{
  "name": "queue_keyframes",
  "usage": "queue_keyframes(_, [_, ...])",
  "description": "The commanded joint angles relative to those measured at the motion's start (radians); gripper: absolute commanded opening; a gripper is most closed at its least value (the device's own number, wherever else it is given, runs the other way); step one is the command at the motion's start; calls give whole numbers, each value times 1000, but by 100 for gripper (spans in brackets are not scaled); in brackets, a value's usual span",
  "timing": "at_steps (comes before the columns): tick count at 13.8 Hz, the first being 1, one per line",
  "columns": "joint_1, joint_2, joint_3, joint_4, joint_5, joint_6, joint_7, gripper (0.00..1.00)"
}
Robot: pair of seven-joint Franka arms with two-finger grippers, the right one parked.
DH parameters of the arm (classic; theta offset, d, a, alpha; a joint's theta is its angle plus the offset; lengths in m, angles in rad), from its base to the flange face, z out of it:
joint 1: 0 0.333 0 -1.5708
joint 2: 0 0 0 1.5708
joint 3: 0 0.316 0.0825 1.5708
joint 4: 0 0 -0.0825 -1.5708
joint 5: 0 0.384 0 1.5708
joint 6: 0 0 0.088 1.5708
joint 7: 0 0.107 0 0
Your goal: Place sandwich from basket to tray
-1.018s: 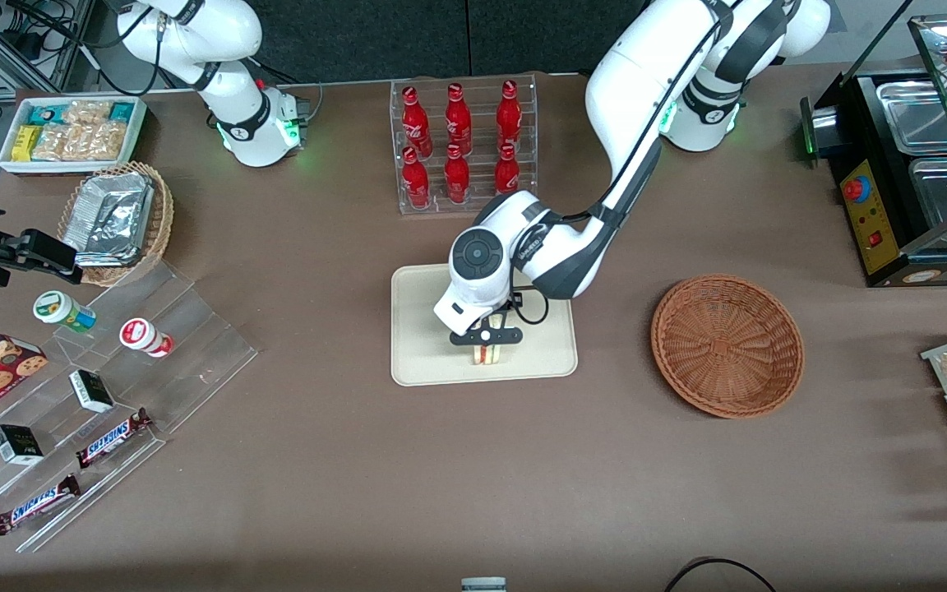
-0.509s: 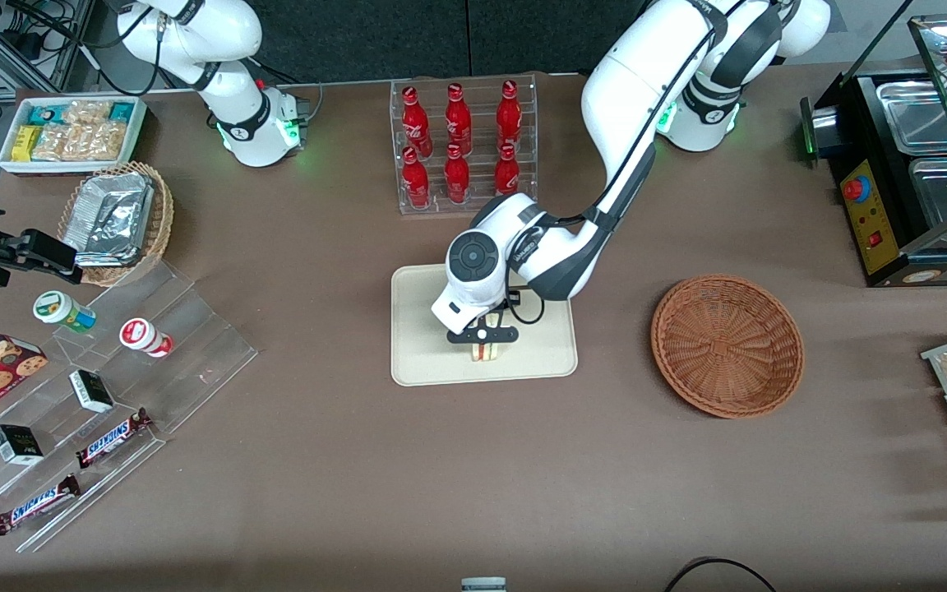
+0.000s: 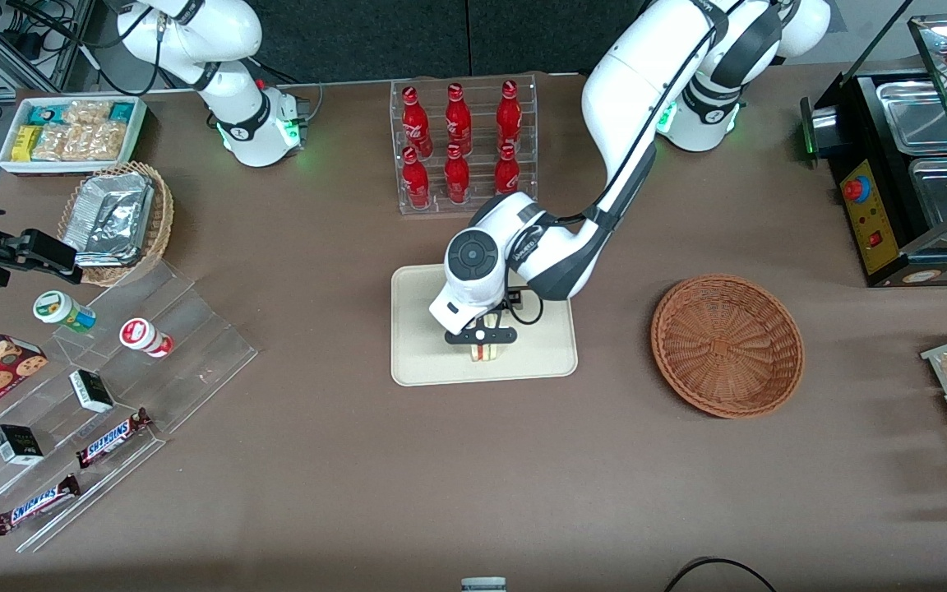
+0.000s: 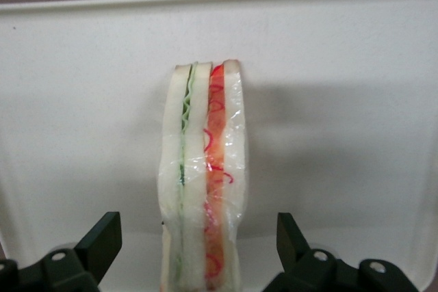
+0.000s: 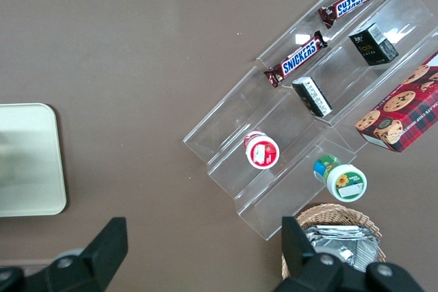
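The sandwich (image 3: 485, 354) stands on its edge on the cream tray (image 3: 420, 362), wrapped in clear film. In the left wrist view the sandwich (image 4: 203, 169) shows white bread with a green stripe and a red-orange stripe, upright on the tray (image 4: 342, 100). My left gripper (image 3: 485, 345) hangs right over the sandwich. It is open, with one black finger (image 4: 102, 234) on each side and a clear gap to the bread. The round reddish-brown basket (image 3: 727, 345) sits empty, toward the working arm's end.
A rack of red bottles (image 3: 461, 144) stands just farther from the camera than the tray. A clear stepped shelf (image 3: 103, 386) with snacks, a tan wicker basket of foil trays (image 3: 116, 218) and a white snack box (image 3: 71, 131) lie toward the parked arm's end. A black machine (image 3: 909, 164) stands at the working arm's end.
The left wrist has shifted very slightly toward the parked arm's end. The sandwich stays upright on the tray in the same spot.
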Motion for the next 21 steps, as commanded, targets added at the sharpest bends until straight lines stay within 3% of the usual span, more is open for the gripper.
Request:
queue_keyframes(1, [9,-6,5,49,1,-39,27,100])
queue_keyframes(6, [67,-87,17,36,10,-106,208,100])
queue_keyframes(8, [139,-138,17,5,10,-213,238,100])
queue_keyframes(21, [530,-393,14,-142,-2,-289,483,100])
